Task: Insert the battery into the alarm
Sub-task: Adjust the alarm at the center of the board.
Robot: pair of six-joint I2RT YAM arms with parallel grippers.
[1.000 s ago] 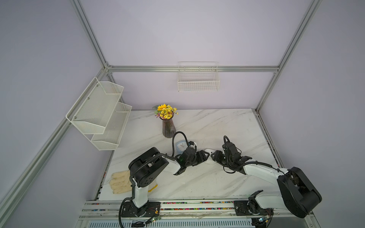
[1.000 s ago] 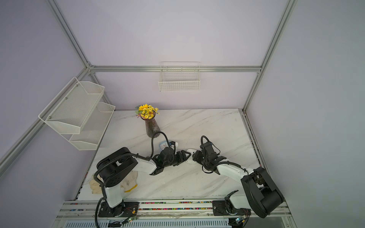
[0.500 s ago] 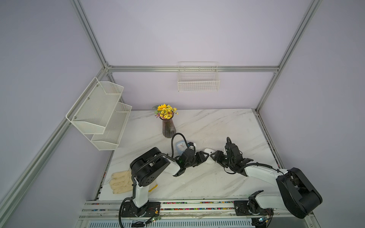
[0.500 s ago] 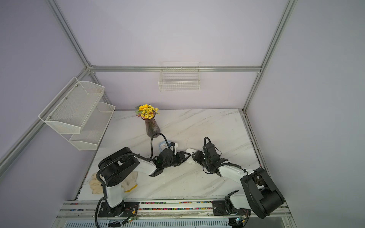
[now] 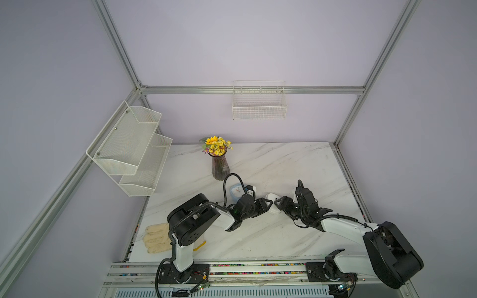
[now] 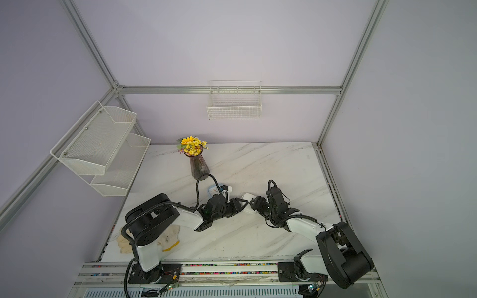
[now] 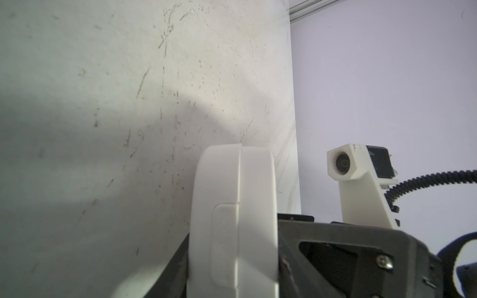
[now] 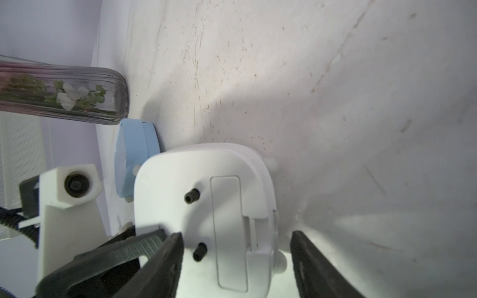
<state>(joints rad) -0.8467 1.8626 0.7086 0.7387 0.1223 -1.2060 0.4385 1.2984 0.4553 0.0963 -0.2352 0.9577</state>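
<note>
Left fingers [image 7: 335, 232] tight on alarm [image 7: 232, 206]; right fingers [image 8: 312, 263] wide; arms [image 5: 224, 219] low.

White alarm [image 8: 206, 193], rounded-square, upright at mid-tabletop, back face turned right; battery cover [image 8: 227, 201] shut, two black knobs [image 8: 192, 197] beside it.

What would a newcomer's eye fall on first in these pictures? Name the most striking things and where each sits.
The left gripper and right gripper meet mid-table at a white alarm, its back facing the right one, whose jaws stand open. Behind them, yellow flowers in a dark vase stand out on the marble table, a blue alarm close in front of the vase.
</note>
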